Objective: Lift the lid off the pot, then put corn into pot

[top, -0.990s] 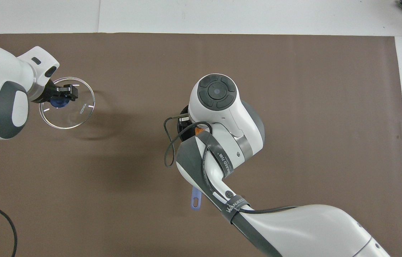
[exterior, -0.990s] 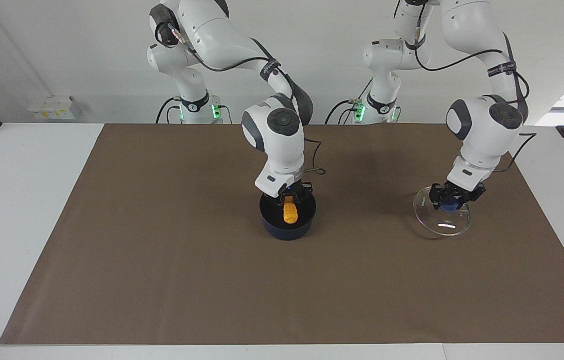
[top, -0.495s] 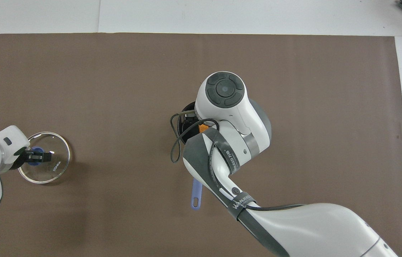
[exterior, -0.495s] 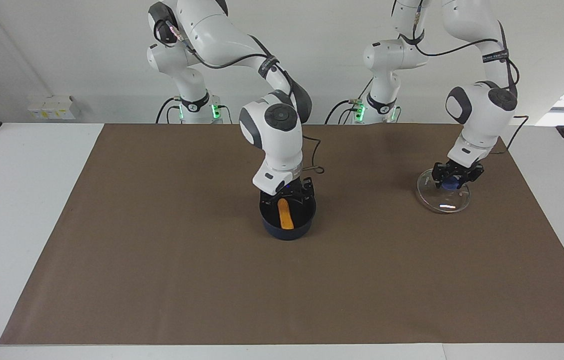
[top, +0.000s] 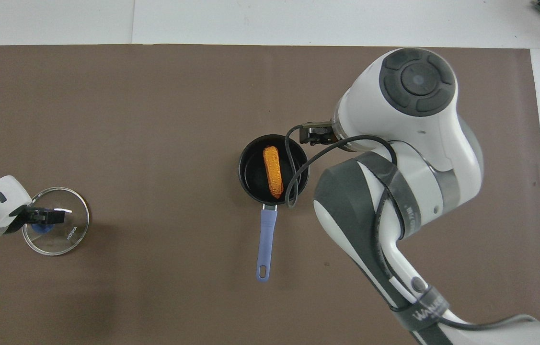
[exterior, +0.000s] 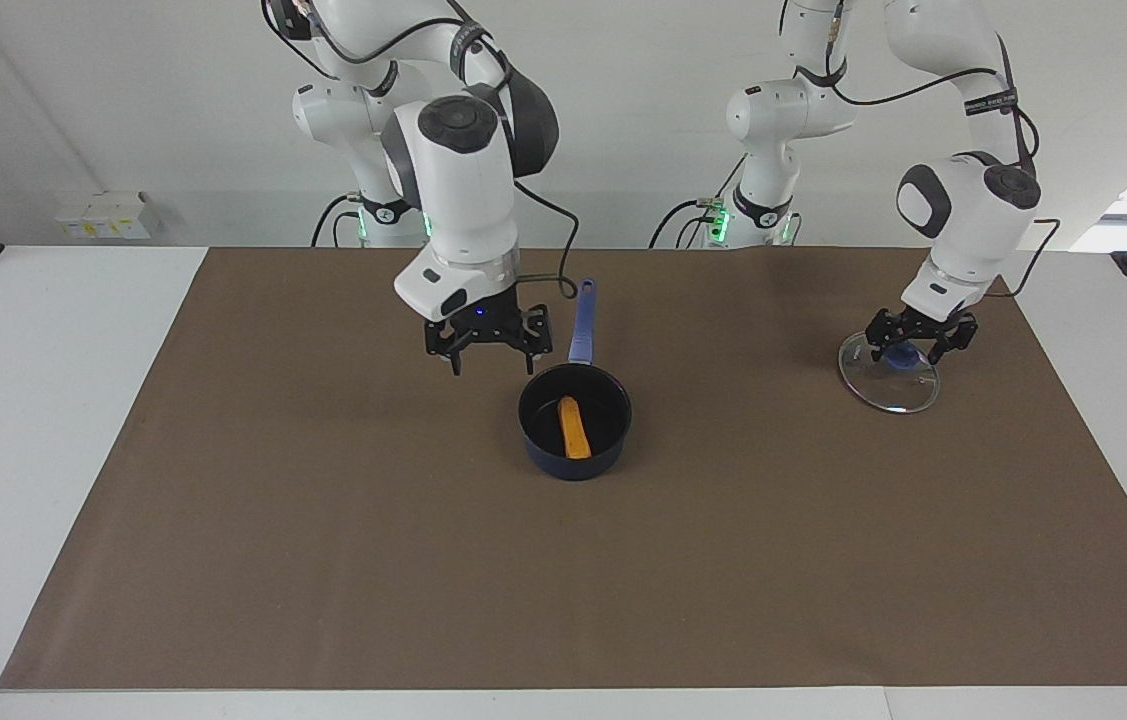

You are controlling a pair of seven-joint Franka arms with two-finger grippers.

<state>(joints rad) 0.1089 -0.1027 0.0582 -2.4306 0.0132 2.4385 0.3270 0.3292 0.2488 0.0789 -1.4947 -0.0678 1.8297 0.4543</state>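
I see the yellow-orange corn lying in the navy pot mid-frame; the clear lid lies flat. The right gripper hangs spread and empty; the left gripper is spread around the lid's blue knob.

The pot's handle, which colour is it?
Blue, lighter than the dark pot; the handle shows best in the overhead view.

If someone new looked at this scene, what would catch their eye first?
The bright corn lying inside the dark pot mid-table stands out first. The right gripper hangs open above the mat beside it. Toward the left arm's end, the open left gripper sits around the glass lid's knob.
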